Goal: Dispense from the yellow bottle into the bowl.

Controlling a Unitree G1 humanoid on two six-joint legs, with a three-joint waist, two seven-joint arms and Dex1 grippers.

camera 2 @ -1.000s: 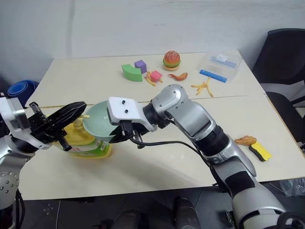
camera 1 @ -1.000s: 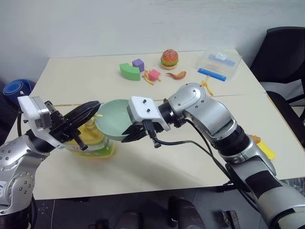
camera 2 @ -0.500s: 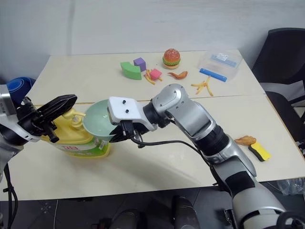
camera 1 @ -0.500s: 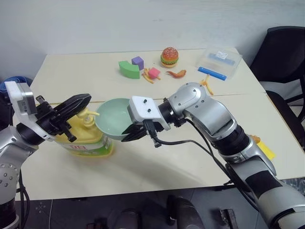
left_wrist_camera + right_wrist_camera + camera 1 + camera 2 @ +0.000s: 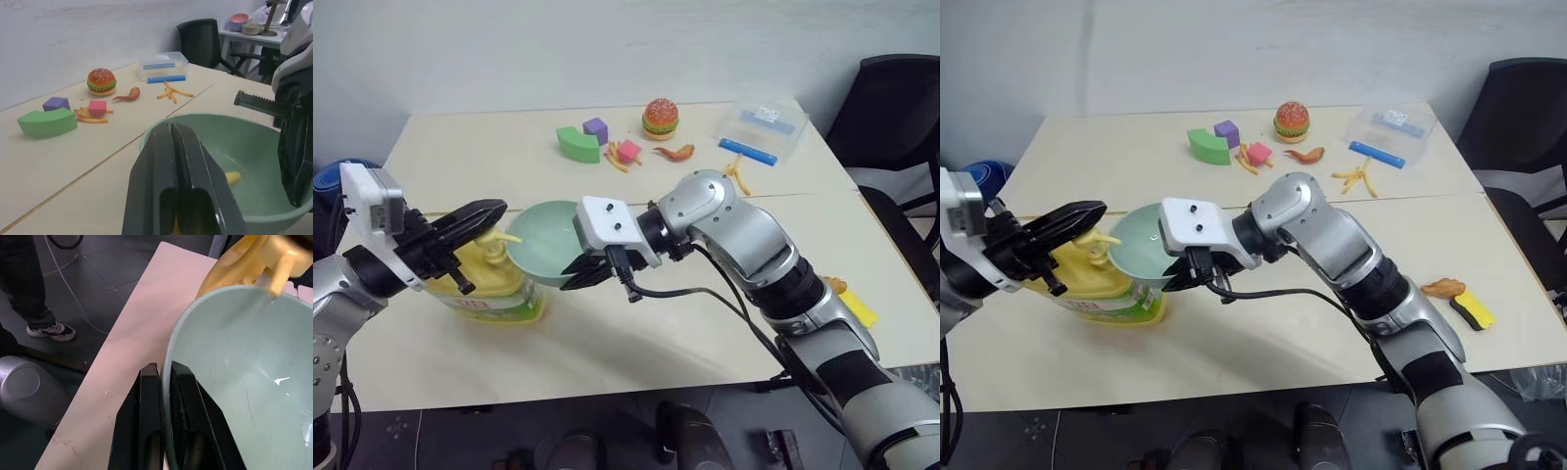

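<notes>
Office or lab, black desk chairs (image 5: 891,108), pale table (image 5: 489,147)

Landmark: bowl (image 5: 234,161), pale green, held above the cream surface (image 5: 58,161).
- Left gripper (image 5: 171,147): black, jaws pressed together, beside the bowl's rim.
- Yellow spout tip (image 5: 233,177): inside the bowl.
- Right gripper (image 5: 296,142): black, at the bowl's rim.
- Beyond the bowl: fries (image 5: 172,92), blue stick (image 5: 166,79), clear box (image 5: 161,65), burger (image 5: 101,82), pink cube (image 5: 97,107), purple block (image 5: 55,104), green curved block (image 5: 46,122).
- Black chair (image 5: 200,41): behind the surface.
</notes>
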